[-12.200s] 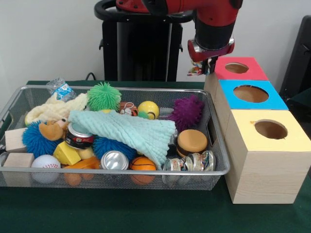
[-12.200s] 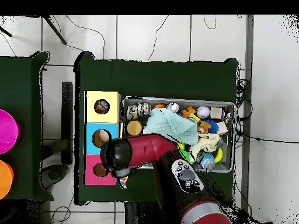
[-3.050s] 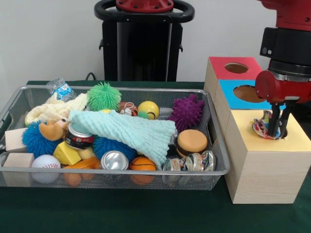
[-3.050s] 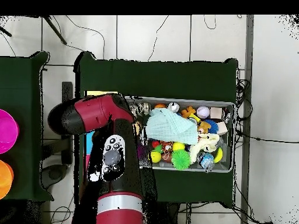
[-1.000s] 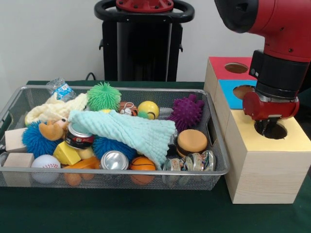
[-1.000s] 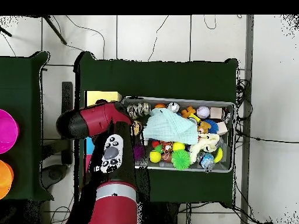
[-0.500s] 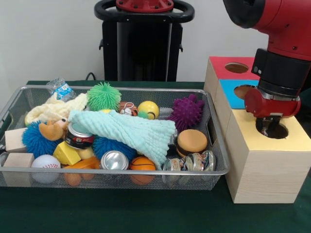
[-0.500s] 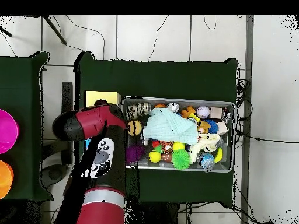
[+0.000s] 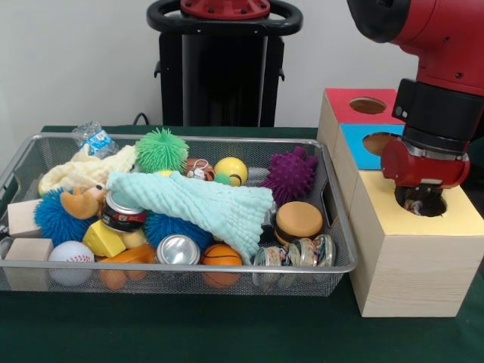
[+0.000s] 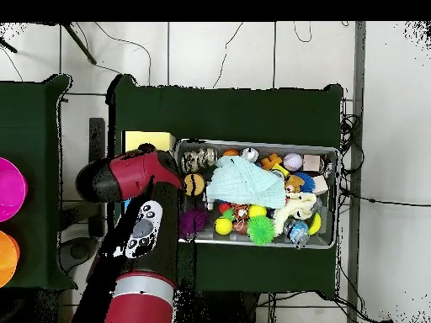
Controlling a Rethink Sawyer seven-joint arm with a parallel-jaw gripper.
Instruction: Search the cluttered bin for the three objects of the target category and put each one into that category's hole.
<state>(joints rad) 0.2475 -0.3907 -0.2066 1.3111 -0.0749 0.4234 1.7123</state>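
The bin (image 9: 189,268) of silver wire mesh lies left of three wooden boxes; it also shows in the overhead view (image 10: 252,143). My gripper (image 9: 420,203) hangs straight over the round dark hole (image 9: 438,205) of the yellow-topped box (image 9: 408,257), its fingers down inside the hole. I cannot tell whether it is open or shut. A bit of the polka-dot cloth piece shows inside the hole in the front view. In the overhead view the red arm (image 10: 135,177) covers the gripper and most of the boxes; only a strip of the yellow top (image 10: 147,140) shows.
The bin holds a mint-green cloth (image 9: 204,200), a cream-yellow knitted cloth (image 9: 79,170), green (image 9: 161,150) and purple (image 9: 290,175) spiky balls, cans, balls and wooden blocks. The blue-topped box (image 9: 354,144) and red-topped box (image 9: 340,106) stand behind the yellow one.
The gripper carried a polka-dot cloth from near the red box to the yellow box's hole. The cloth, at the hole 3 s ago, now shows only a bit, inside the hole. The gripper stays over the hole.
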